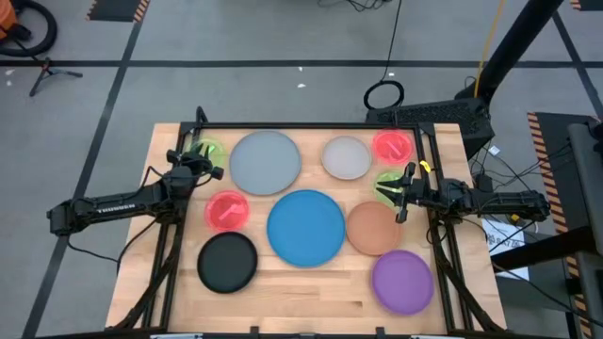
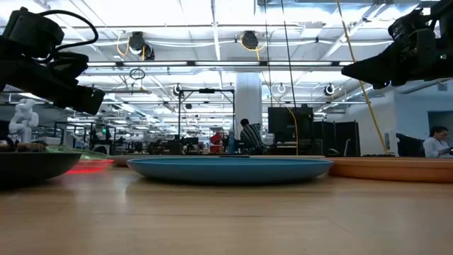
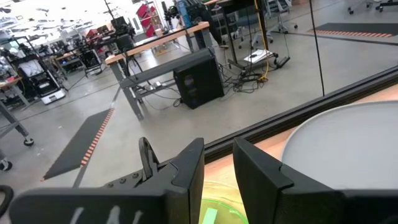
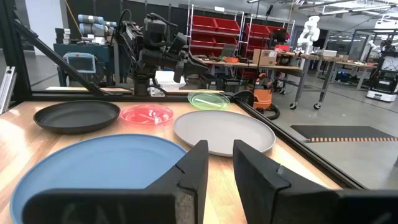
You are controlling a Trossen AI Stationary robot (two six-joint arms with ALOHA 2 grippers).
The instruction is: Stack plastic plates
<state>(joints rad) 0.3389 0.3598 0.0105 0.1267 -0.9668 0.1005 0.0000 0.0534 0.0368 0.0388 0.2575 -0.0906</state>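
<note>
Ten plastic plates lie spread singly across the wooden worktop [image 1: 311, 292], none yet stacked, as both arms hover over its far corners. The left gripper [image 1: 195, 162] hangs just above the small green plate [image 1: 206, 150] in the far-left corner; the left wrist view shows its fingers [image 3: 189, 174] parted by a narrow gap with nothing between them, the green plate [image 3: 219, 205] directly below that gap and the large grey plate [image 1: 266, 161] just beside it. The right gripper [image 1: 403, 191] hovers at the right edge over a second green plate [image 1: 387, 185], which sits between the small pink plate [image 1: 392, 145] and the tan plate [image 1: 373, 229]; its fingers [image 4: 193, 171] are likewise slightly apart and empty. The big blue plate [image 1: 305, 228] lies at the centre, with another pink plate [image 1: 226, 210], a black plate [image 1: 227, 261], a purple plate [image 1: 403, 281] and a beige plate [image 1: 346, 157] around it. Each arm appears nearest to its own green plate, so the likely next move is a straight descent onto one rim.
</note>
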